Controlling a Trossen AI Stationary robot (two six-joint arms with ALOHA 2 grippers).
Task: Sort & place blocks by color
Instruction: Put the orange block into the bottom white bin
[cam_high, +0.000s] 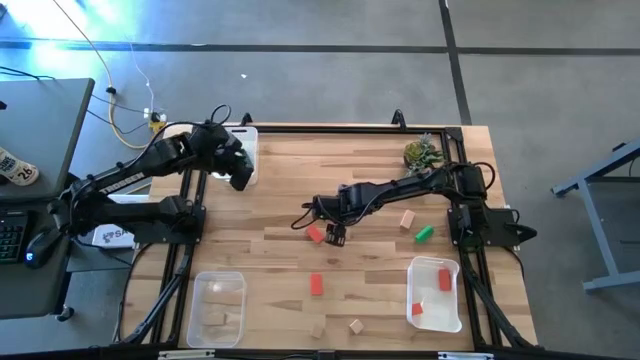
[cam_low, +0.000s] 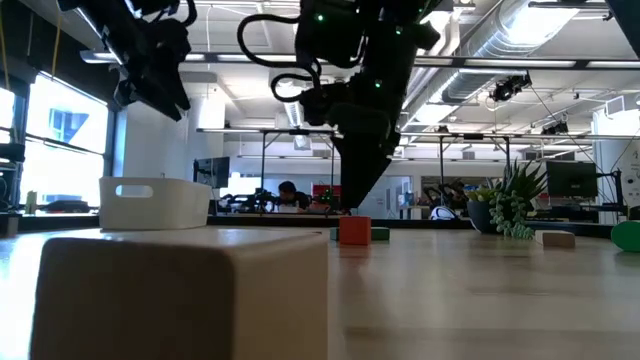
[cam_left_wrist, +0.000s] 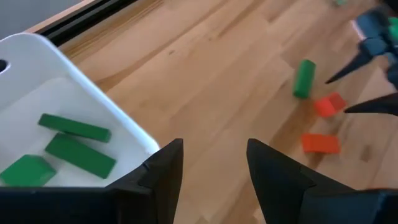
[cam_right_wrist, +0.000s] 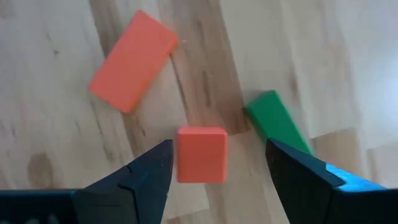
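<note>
My right gripper is open and points down at mid-table. In the right wrist view its fingers stand on either side of a red cube lying on the table. A red bar and a green block lie just beyond the cube. My left gripper is open and empty. It hovers at the edge of the white tray at the far left, which holds three green blocks. Another red block, a green block and tan blocks lie loose on the table.
A clear tray with tan blocks stands at the near left. A tray with red blocks stands at the near right. A potted plant stands at the far right. Two tan blocks lie near the front edge.
</note>
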